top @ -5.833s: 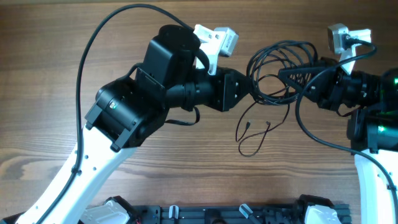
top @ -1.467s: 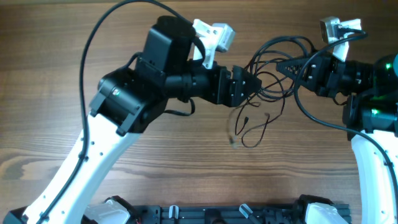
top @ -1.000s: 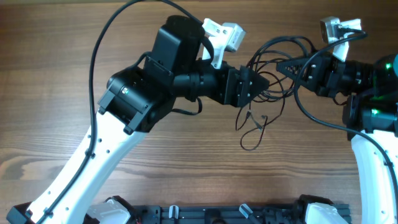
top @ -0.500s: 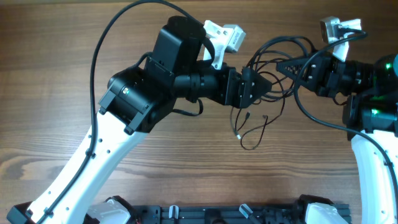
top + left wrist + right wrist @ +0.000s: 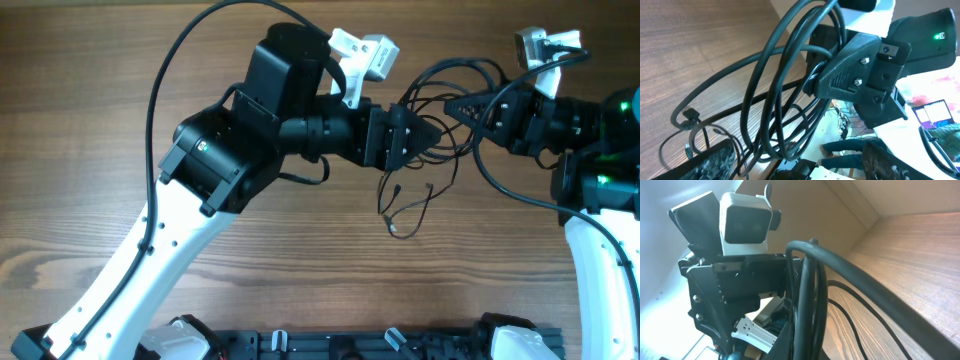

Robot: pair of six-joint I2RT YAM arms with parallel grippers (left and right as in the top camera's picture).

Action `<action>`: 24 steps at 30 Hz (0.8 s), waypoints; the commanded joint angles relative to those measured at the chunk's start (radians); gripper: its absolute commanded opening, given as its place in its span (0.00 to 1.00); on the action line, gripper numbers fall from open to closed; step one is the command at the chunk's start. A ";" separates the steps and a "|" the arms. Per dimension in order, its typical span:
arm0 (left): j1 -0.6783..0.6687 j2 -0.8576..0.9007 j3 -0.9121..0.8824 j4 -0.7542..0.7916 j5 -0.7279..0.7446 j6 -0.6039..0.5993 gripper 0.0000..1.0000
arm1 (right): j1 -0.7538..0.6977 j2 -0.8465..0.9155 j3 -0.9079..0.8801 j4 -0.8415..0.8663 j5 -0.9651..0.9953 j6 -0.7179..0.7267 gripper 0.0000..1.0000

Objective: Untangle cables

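1. I read the left hand (image 5: pixel 414 136) as released: its fingers (image 5: pixel 715 161) are spread wide, and several strands of the cables (image 5: pixel 807 310) run between them.
2. The right hand (image 5: pixel 462 106) is clenched on the cables, its tip right at the bundle and just beside the left hand.
3. The bundle sits between the two hands, with loops arcing past the right hand's tip.
4. A loose tail trails out beside the left hand's tip over the surface (image 5: pixel 300 250). It ends in a small loop with a plug (image 5: pixel 397 187).
5. I can't tell which strand belongs to which cable.
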 commanded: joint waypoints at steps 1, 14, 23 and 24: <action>-0.005 0.013 0.009 0.008 0.007 -0.002 0.82 | -0.003 0.005 0.003 0.001 -0.062 0.010 0.04; -0.005 0.013 0.009 -0.042 0.048 -0.134 0.94 | -0.003 0.005 0.003 0.002 0.125 0.007 0.04; -0.019 0.013 0.009 -0.014 0.048 -0.183 1.00 | -0.003 0.005 0.003 0.002 0.225 0.090 0.04; -0.029 0.013 0.009 0.007 0.047 -0.184 1.00 | -0.003 0.005 0.003 0.002 0.225 0.110 0.04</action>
